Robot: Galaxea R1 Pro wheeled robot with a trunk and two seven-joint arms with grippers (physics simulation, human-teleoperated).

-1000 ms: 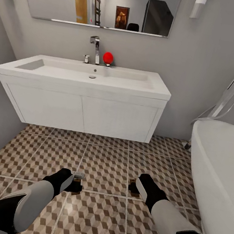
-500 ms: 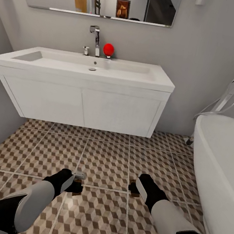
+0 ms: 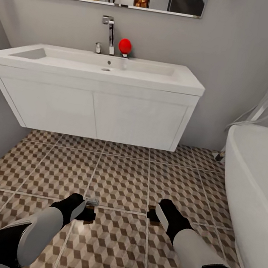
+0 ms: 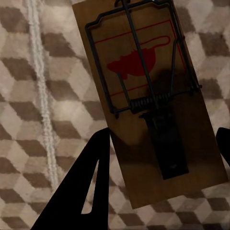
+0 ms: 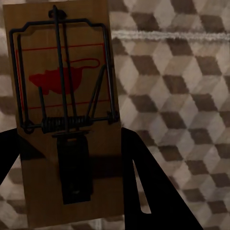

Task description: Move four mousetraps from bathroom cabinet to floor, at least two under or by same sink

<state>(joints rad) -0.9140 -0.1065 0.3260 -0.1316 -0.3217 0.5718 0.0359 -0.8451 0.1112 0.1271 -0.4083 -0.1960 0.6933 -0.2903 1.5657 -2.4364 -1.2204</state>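
Both claws carry a mousetrap above the bathroom floor (image 3: 118, 179), facing the bathroom sink (image 3: 101, 67).

The left gripper (image 3: 87, 208) is clamped on the left mousetrap (image 4: 148, 96), the right gripper (image 3: 154, 215) on the right mousetrap (image 5: 62, 110); the sink stands well ahead of both.

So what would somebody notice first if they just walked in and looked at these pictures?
Probably the big white bathroom sink on the wall straight ahead, with a bright red ball beside its tap. Then the bathroom floor, all brown and beige cubes. Low down, the left gripper and right gripper each grip a wooden mousetrap with a red patch.
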